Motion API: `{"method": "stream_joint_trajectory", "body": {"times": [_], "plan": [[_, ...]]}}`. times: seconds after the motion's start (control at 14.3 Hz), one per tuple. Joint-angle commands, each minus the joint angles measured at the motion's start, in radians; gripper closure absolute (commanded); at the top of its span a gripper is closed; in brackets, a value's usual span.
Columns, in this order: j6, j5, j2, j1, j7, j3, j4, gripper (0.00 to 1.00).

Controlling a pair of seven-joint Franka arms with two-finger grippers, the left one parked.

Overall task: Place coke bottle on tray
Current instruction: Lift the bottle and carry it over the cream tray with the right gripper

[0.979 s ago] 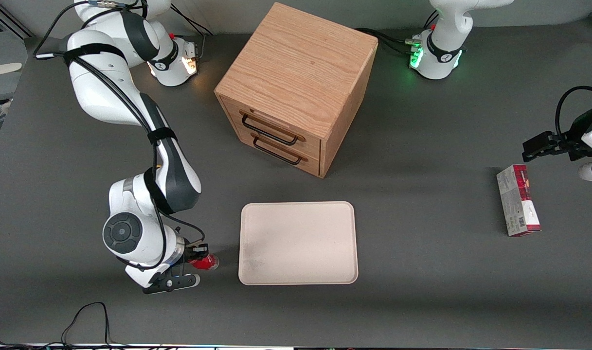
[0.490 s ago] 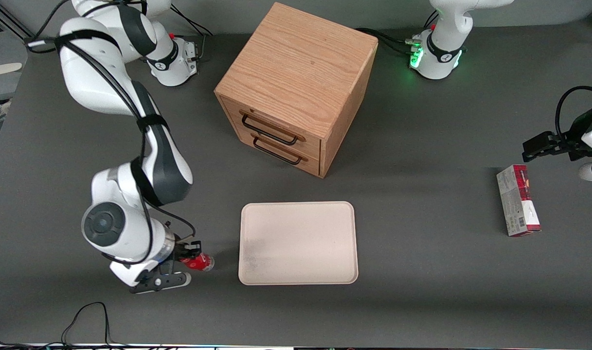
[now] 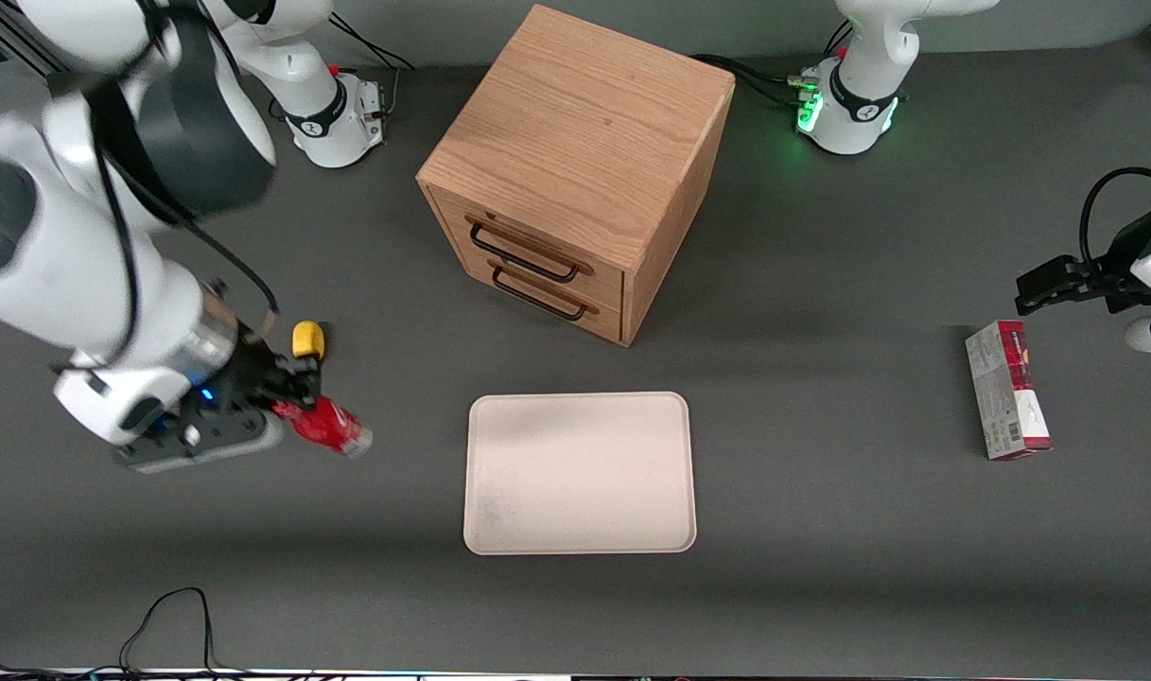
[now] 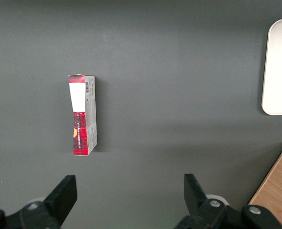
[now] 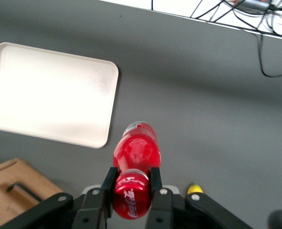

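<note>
The coke bottle (image 3: 330,427) is small and red with a red cap and a clear base. My right gripper (image 3: 296,402) is shut on its cap end and holds it tilted, well above the table, toward the working arm's end of the table from the tray (image 3: 580,473). In the right wrist view the cap (image 5: 132,198) sits clamped between the two black fingers (image 5: 106,191) of the gripper (image 5: 131,188), with the bottle body (image 5: 137,147) sticking out past them and the cream-white tray (image 5: 53,94) off to one side. The tray holds nothing.
A yellow lemon (image 3: 307,339) lies on the table close to the gripper, also seen in the right wrist view (image 5: 194,189). A wooden drawer box (image 3: 575,165) stands farther from the front camera than the tray. A red-and-grey carton (image 3: 1007,388) lies toward the parked arm's end.
The gripper has risen high off the table with the coke bottle in it and swung away from the front camera. The yellow lemon, hidden under the arm before, now shows.
</note>
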Motion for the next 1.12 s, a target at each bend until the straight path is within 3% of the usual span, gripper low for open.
{"method": "stream_joint_trajectory", "body": {"times": [0.0,0.28,0.49,0.84,1.05], "plan": [[-0.022,-0.01,-0.055,0.0,-0.009,0.012,-0.031,0.9],[0.059,-0.016,-0.029,0.021,0.019,0.084,-0.029,0.9],[0.115,-0.022,0.009,0.098,0.071,0.076,-0.029,0.9],[0.184,-0.092,0.09,0.15,0.09,0.079,-0.032,0.9],[0.281,-0.097,0.199,0.149,0.085,0.075,-0.039,0.9]]}}
